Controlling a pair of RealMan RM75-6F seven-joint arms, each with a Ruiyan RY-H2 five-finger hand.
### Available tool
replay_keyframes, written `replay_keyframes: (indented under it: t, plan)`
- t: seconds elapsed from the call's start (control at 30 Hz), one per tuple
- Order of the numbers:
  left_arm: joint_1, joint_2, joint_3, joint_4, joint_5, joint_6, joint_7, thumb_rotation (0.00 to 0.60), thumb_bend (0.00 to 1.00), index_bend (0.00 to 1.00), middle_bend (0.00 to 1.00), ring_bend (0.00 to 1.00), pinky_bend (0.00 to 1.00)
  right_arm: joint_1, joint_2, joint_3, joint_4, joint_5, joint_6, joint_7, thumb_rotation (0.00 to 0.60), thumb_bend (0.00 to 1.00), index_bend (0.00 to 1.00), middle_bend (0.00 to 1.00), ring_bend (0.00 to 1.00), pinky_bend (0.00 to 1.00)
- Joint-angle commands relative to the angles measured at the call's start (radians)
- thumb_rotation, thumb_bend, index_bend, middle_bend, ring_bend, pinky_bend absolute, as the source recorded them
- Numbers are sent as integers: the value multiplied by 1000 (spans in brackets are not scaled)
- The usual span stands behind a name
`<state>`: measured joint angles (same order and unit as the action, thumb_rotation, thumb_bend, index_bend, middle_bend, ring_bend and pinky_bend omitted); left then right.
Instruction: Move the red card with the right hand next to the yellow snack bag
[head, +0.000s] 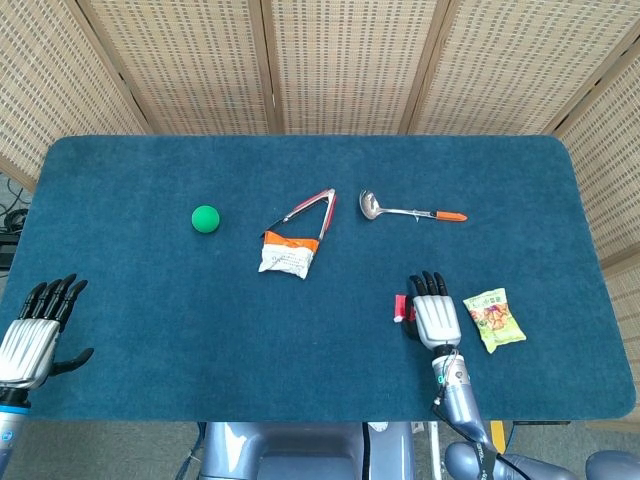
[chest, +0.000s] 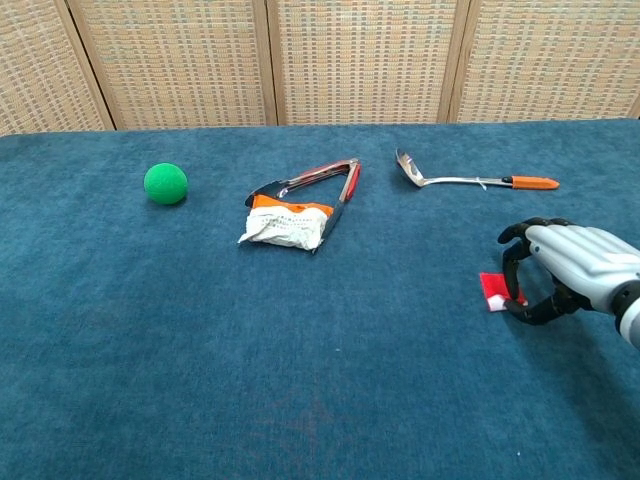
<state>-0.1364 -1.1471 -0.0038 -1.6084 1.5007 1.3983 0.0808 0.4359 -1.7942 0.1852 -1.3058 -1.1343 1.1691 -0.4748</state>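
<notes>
One right hand (chest: 560, 275) curls over the red card (chest: 491, 290) (grip uncertain); slide it gently toward the yellow snack bag (head: 494, 318).

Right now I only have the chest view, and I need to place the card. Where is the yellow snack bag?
Observer: The yellow snack bag lies flat on the table, just right of the right hand.
Operator: How does the card sit relative to it?
Observer: The red card pokes out on the hand's left, so the hand is between card and bag.
Operator: And the left hand?
Observer: The left hand is at the front left corner, holding nothing.
</notes>
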Motion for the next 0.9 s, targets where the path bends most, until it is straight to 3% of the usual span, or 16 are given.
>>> replay_keyframes:
  t: [0.03,0.9]
  plan:
    - [0,0,0,0,0,0,0,600,219,0,0,0,0,1,1,0,-1,0,1,1,600,445,592,165,0,0]
    - [-2,5,-7,5,-10,-3,-23,600,219,0,0,0,0,81,12,69,-49,24,1,-76,600,440,592,165,0,0]
